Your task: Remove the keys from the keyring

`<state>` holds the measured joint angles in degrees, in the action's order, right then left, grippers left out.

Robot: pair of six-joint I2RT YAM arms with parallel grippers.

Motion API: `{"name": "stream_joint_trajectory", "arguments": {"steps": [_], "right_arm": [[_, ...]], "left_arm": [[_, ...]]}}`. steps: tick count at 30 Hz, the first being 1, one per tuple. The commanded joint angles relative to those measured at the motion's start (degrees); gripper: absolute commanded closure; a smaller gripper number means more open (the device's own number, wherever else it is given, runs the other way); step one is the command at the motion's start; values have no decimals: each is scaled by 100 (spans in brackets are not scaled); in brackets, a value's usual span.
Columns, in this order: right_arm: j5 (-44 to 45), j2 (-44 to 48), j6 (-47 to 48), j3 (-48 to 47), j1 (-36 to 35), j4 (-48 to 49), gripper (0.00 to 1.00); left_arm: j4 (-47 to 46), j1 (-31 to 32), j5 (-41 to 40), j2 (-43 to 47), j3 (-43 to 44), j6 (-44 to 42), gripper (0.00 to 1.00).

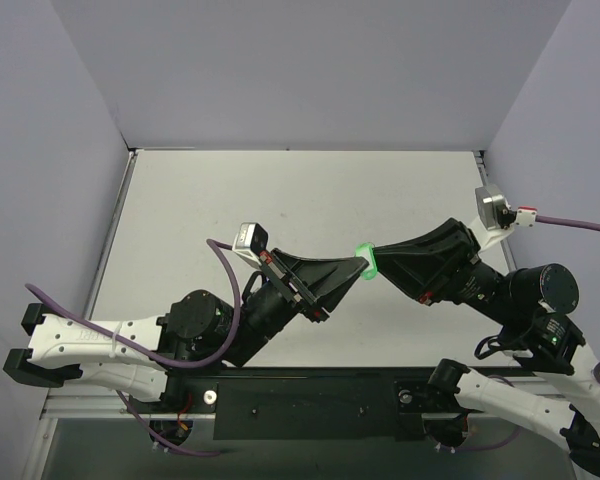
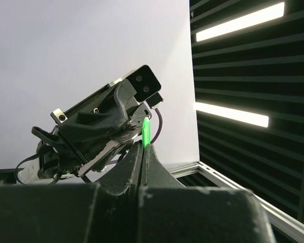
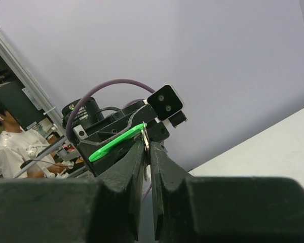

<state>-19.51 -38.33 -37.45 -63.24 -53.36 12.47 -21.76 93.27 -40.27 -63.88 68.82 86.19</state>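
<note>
Keyring hangs in mid-air above the middle of the tabletop, caught between our two arms and well clear of the surface. Seen from above, our left pincer reaches it from about 8 o'clock and our right pincer meets it from about 3 o'clock, so the tips sit nearly nose to nose.

In the left wrist view our left fingers are pressed together on the keyring's lower end, and the green oval stands edge-on out of them toward 12 o'clock. In the right wrist view our right fingers are drawn almost together on a small silver sliver at their tips, which we take to be the key. From there the keyring runs away toward 8 o'clock.

We judge the split grip to be the point: one arm anchors the keyring while the other has the metal. Holding both aloft leaves room to pull or twist them apart with nothing dragging. How the key joins the keyring is too small to make out, so we cannot say whether it is free yet. The likely risk is the tiny key slipping from the tips and dropping.
</note>
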Motion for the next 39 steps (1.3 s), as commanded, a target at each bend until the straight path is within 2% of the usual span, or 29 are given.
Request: {"name": "stream_joint_trajectory", "arguments": {"steps": [1, 4, 11, 13, 15, 16, 17, 18, 20, 25, 30, 33, 36, 37, 39], "right_arm": [[114, 115, 1, -48, -51, 344, 95], [123, 132, -8, -39, -43, 335, 100], [87, 124, -43, -30, -51, 309, 100], [61, 124, -34, -21, -51, 265, 100], [70, 132, 9, -56, -51, 151, 100], [79, 141, 19, -74, -51, 72, 100], [113, 141, 45, -92, -51, 11, 100], [149, 150, 54, -135, -51, -138, 100], [254, 98, 133, -266, -51, -498, 100], [447, -175, 370, -846, -51, -1963, 100], [764, -772, 519, -1602, -60, -3749, 100], [459, -1123, 520, -1771, -69, -4348, 100], [45, -1212, 476, -1613, -191, -4201, 100], [-52, -1212, 476, -1534, -227, -4148, 100], [-307, -1230, 484, -1454, -385, -3981, 100]], "left_arm": [[-39, 15, -25, 86, 9, -15, 100], [-56, 15, -42, 112, 0, -15, 100], [-57, 24, -51, 121, -61, -41, 100], [-57, 24, -95, 156, -114, -41, 96], [-74, 15, -130, 235, -228, -32, 79], [-74, 15, -147, 279, -281, -67, 62], [-74, 15, -191, 375, -377, -111, 58], [-22, 24, -226, 498, -456, -129, 47], [57, 24, -349, 735, -693, -129, 39], [733, 15, -780, 1421, -1317, -76, 38], [2426, 24, -1079, 2106, -1424, -216, 38], [2966, 24, -1141, 2335, -1310, -1048, 38], [3141, 24, -957, 2485, -1074, -2297, 38], [3230, 24, -869, 2503, -985, -2961, 40], [3720, 24, -544, 2538, -730, -3815, 41]]}}
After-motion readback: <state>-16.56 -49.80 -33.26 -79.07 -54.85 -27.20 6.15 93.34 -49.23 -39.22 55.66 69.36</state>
